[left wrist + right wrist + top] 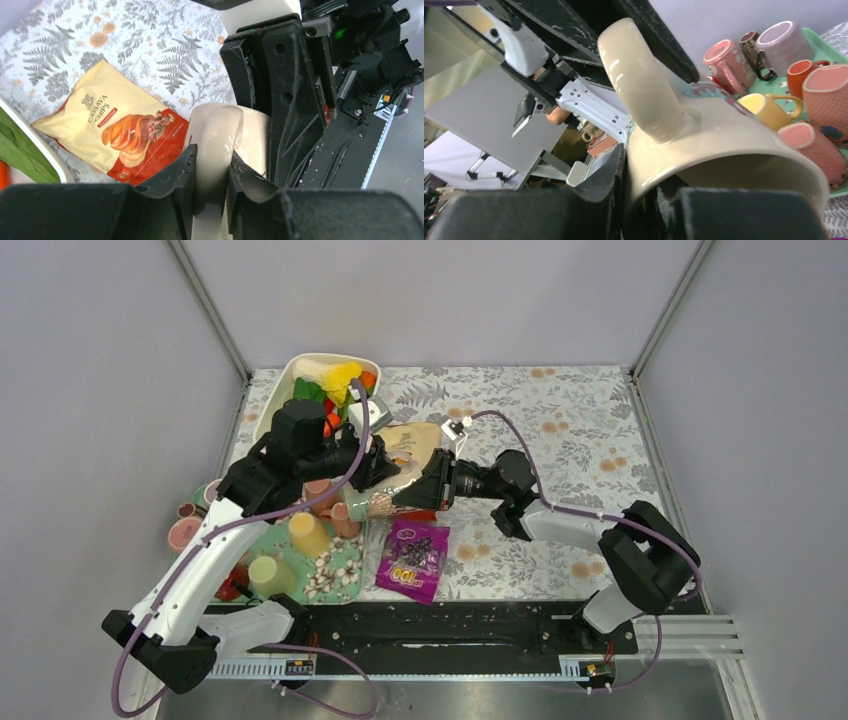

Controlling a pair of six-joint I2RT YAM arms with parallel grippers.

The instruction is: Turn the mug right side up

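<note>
Left claw (212, 167) is clamped on the handle of the cream mug (250, 132), one finger on each side of the loop. Facing it, the right claw (641, 180) appears pinched on the mug's wall at the rim, one finger outside and one in the mouth. The mug therefore sits between the two claws, tipped roughly onto its side with the handle uppermost. It looks lifted off the worktop (560, 410), though I cannot tell that for certain.

My reading is that this double hold is a hand-over. The handle grip steadies the mug while the rim grip takes it for the turn to upright. A glazed rim may slip if the handle is let go too soon.

Beyond the right claw lies a green tray (824, 40) crowded with other mugs. Below the left claw is a bag of cassava chips (120, 125). Beside it a white tub (300, 365) of toy vegetables stands at the worktop's far edge.

A fern-and-flower cloth covers the worktop, and plain grey walls (420, 290) close it in.
</note>
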